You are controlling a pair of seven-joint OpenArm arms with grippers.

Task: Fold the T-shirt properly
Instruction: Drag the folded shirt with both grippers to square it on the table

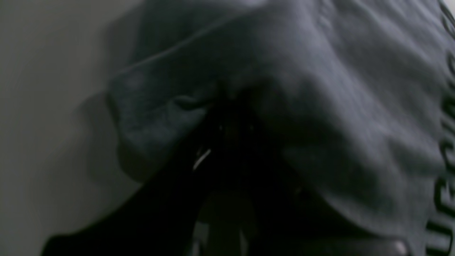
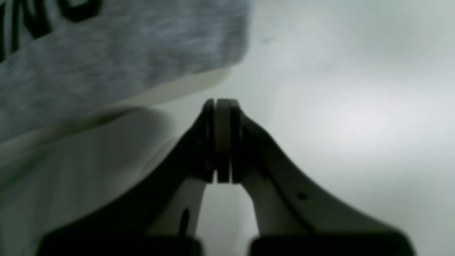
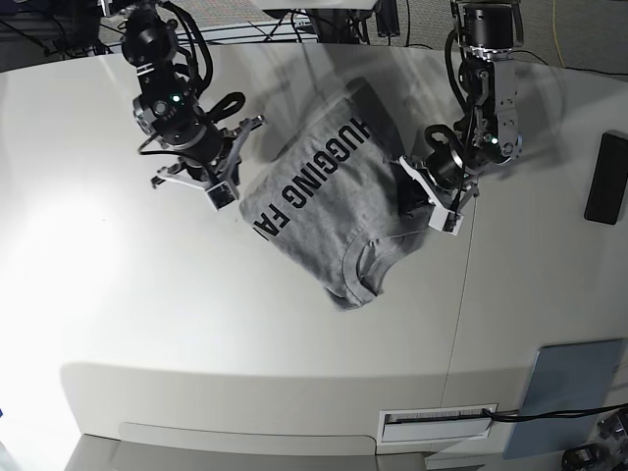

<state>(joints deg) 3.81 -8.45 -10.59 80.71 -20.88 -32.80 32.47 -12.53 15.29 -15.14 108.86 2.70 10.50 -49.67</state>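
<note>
The grey T-shirt lies crumpled and partly folded at the table's middle, its black "HUGGING FA" lettering facing up and the collar toward the front. My left gripper sits at the shirt's right edge. In the left wrist view, the shirt's fabric drapes over the dark fingers of my left gripper, which is shut on a fold. My right gripper hovers just off the shirt's left edge. The right wrist view shows my right gripper shut and empty above bare table, with the shirt up and to the left.
A black flat device lies at the table's right edge. A blue-grey pad sits at the front right corner. A seam runs across the white tabletop, and cables hang behind the back edge.
</note>
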